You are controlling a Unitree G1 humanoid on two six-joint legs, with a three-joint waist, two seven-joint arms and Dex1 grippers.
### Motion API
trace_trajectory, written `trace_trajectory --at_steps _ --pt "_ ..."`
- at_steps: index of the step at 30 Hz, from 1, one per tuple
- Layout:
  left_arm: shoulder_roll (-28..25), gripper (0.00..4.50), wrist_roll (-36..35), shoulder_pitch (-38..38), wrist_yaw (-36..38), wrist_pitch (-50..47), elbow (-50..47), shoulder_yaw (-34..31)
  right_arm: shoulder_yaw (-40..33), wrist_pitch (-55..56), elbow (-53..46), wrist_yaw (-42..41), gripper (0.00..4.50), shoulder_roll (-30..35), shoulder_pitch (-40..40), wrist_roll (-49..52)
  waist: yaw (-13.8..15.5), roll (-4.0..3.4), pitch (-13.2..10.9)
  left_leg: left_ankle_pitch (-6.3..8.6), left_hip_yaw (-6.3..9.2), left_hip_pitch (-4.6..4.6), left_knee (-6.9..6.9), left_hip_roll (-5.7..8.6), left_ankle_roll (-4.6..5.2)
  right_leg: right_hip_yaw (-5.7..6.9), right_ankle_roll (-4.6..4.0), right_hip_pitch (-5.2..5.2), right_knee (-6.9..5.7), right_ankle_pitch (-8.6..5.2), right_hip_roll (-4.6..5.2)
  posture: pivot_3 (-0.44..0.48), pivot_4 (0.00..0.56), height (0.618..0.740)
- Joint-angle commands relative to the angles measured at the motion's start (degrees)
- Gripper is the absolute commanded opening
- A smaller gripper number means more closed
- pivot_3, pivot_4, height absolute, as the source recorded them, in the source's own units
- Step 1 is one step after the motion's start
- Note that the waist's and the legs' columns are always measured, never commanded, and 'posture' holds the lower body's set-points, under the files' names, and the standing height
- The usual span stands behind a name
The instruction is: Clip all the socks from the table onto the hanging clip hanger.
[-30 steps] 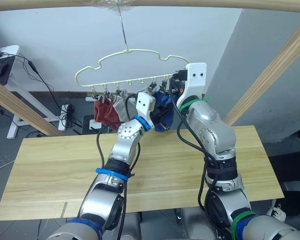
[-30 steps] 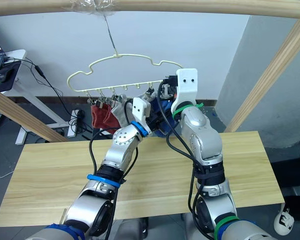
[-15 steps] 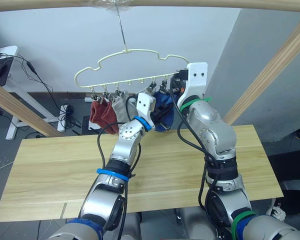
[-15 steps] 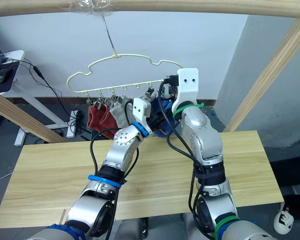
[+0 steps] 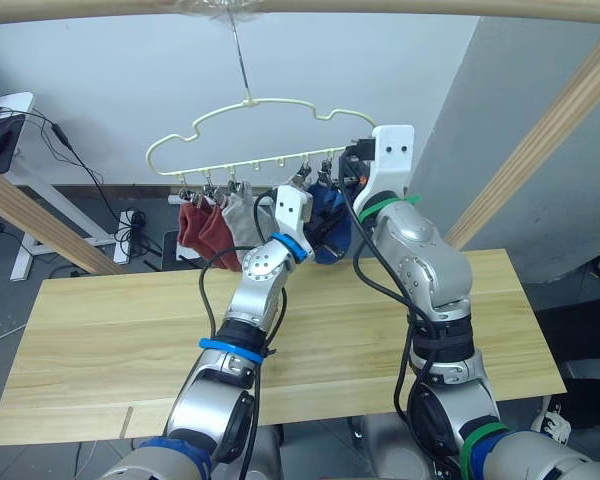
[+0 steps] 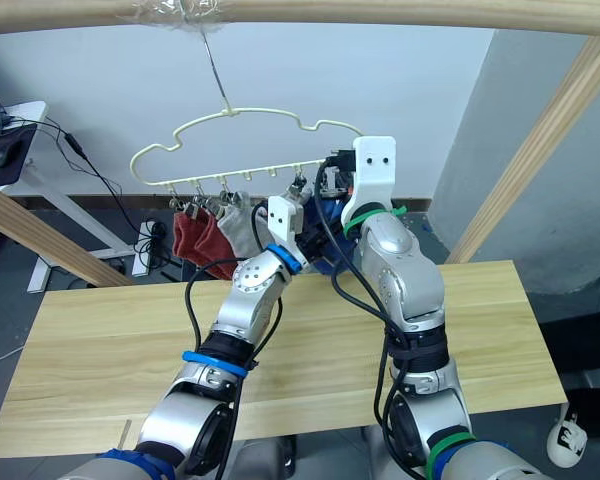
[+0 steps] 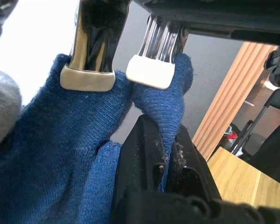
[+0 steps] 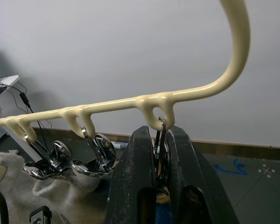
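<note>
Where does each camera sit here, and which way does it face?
Head stereo pair: looks forward and down over both arms at the clip hanger above the table.
Left wrist: looks along the left gripper, pinching a blue sock below two clips.
Right wrist: looks along the right gripper, squeezing a silver clip on the hanger's bar.
Shared: the hanger's clips appear in both wrist and head views.
</note>
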State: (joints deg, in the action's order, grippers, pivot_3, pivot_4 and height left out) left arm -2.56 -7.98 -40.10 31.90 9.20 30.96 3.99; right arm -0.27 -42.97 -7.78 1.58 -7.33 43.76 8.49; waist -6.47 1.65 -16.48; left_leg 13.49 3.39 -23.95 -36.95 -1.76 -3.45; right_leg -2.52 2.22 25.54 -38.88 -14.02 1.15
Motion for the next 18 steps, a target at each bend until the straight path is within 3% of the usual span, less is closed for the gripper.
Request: trace_trajectory --at_steps 1,3,4,9,14,18 --pt "0.4 0.00 -1.6 -0.4 0.8 0.8 -3.4 -0.8 -0.6 0.7 -3.2 0.3 0.99 -1.3 0.4 1.7 0.0 0.00 0.0 0.00 0.00 0.00 0.00 0.00 0.00 0.00 0.01 0.00 0.00 0.00 0.00 -0.165 0.279 0.721" --pt "-0.1 0.00 -2.0 -0.3 1.7 -0.1 -3.5 -0.7 -0.6 0.9 -3.3 0.3 1.74 -1.3 0.3 1.8 0.0 0.00 0.0 0.00 -0.01 0.00 0.00 0.00 0.00 -0.01 0.02 0.00 0.01 -0.01 0.00 -0.165 0.279 0.721" --pt "-0.5 0.53 -2.1 -0.2 2.1 -0.7 -3.5 -0.6 -0.6 0.9 -3.3 0.3 2.11 -1.3 0.3 1.9 0.0 0.00 0.0 0.00 0.00 0.00 0.00 0.00 0.00 0.00 0.02 0.00 0.01 -0.01 0.00 -0.165 0.279 0.721" --pt "-4.1 1.95 -0.7 2.2 6.4 -2.3 -5.2 1.5 0.7 -0.9 -4.8 -1.6 3.90 1.1 -0.2 2.1 -0.2 0.00 0.0 0.00 0.00 0.00 0.01 0.00 0.00 0.00 0.02 0.00 0.00 -0.01 0.00 -0.159 0.274 0.721" --pt "-12.5 1.95 2.6 8.3 12.5 0.3 -9.6 4.4 1.9 -5.1 -9.8 -6.0 3.90 6.7 -2.1 3.3 -0.6 -0.01 0.0 0.00 0.02 0.04 0.06 -0.02 0.00 0.01 -0.02 0.01 -0.03 0.01 -0.02 -0.149 0.267 0.721" --pt "-20.1 1.95 0.9 15.3 16.9 -7.7 -19.0 3.6 5.3 -9.0 -16.6 -16.2 3.90 18.2 -5.2 5.3 -0.4 -0.01 0.0 0.00 0.06 0.02 0.02 0.00 0.00 0.02 -0.02 0.00 -0.02 0.01 0.01 -0.138 0.256 0.721"
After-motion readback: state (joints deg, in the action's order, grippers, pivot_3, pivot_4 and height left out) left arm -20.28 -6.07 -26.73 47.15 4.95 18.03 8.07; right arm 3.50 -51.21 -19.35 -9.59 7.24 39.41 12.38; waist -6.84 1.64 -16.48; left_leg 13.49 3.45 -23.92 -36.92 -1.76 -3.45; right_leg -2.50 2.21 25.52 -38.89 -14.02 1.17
